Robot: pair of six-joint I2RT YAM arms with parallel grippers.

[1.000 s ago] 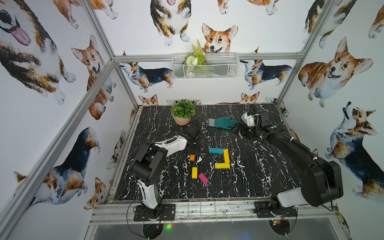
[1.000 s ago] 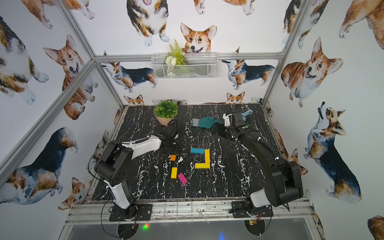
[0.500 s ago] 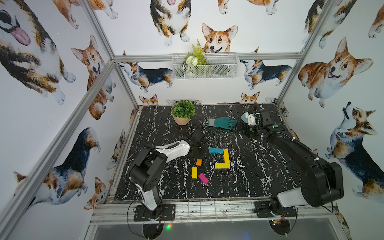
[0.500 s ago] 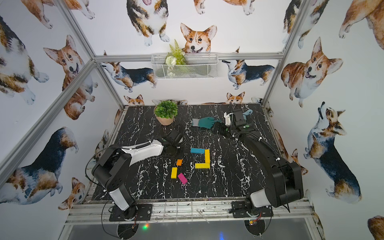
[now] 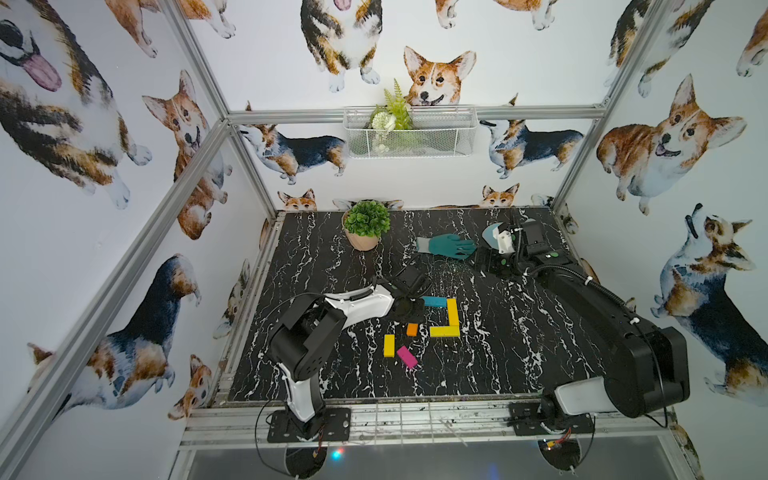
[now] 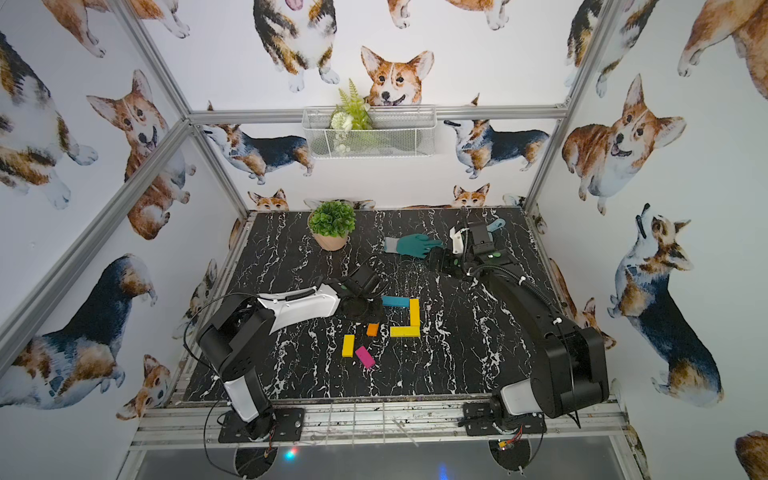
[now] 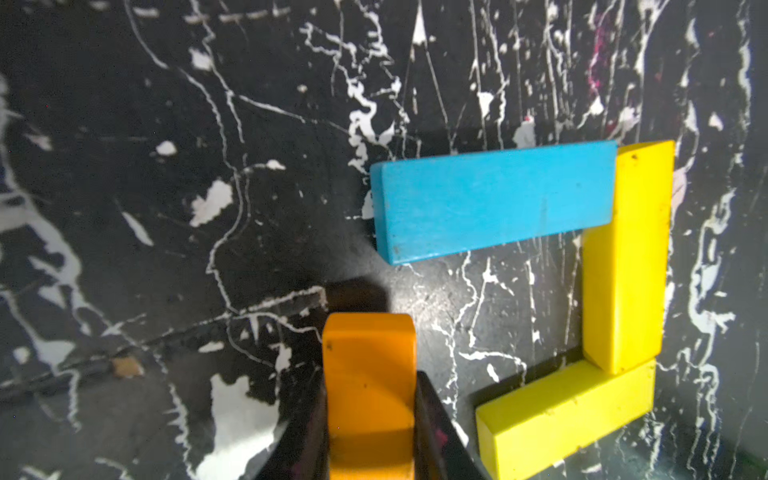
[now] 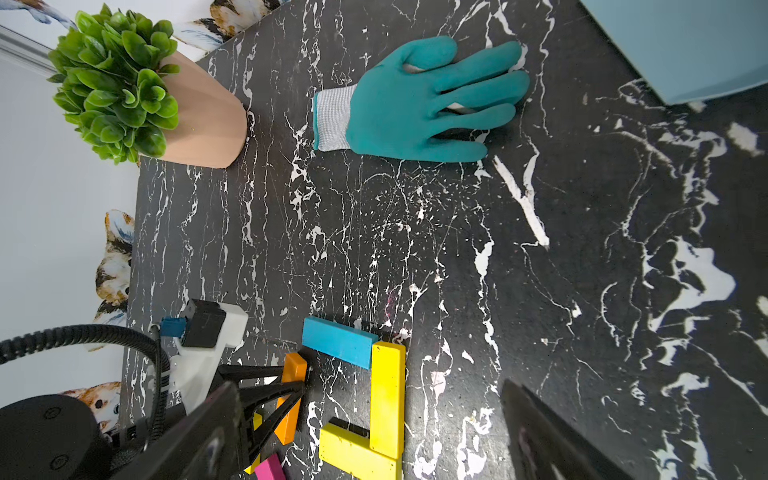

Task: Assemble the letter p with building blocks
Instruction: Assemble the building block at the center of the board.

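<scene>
At 9 o'clock of the lower yellow block (image 5: 444,331) my left gripper (image 7: 370,380) is clamped on the orange block (image 5: 412,329) — lowered crooked, it may knock that block or the blue block (image 5: 434,301) out of line.

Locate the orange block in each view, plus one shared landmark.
In a top view: orange block mid-table.
In a top view: orange block, same spot.
Left wrist: block clamped in the left gripper.
Right wrist: block in that gripper.
Landmark: teal-blue block, close by in all four.
</scene>
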